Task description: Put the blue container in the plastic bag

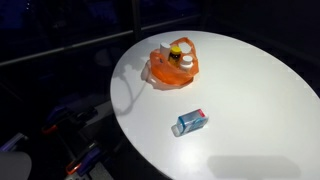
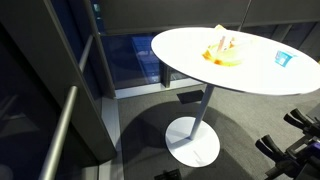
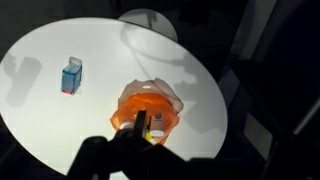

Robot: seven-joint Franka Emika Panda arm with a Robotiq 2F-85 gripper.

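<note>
Two things sit on the round white desk (image 3: 100,45), and we take them from the left of the wrist view. Furthest left lies the small blue rectangular container (image 3: 71,76), flat on the bare top, well apart from everything else and outside the bag. Its long axis runs nearly up and down in that view, with the reddish end toward the camera and the blue end away. In an exterior view the container (image 1: 190,122) slants, its reddish end up and to the right.

In the middle, the orange plastic bag (image 3: 148,105) is slumped in a low heap with small white bottles (image 1: 178,55) already standing in it. Just below it in the wrist view, the dark fingers (image 3: 128,150) hang over the bag's near side. They stand fully open, and the container is clearly not in them. To the right there is only bare desk.

We judge the risks as follows. A grasp along the long axis would probably be too wide, so the fingers should close across the short sides. An off-centre pinch could spin the container on the smooth top. The bag worries us more: its mouth is limp and partly filled by the bottles, so the container could catch the rim, tip a bottle, or slide off beside the bag.
</note>
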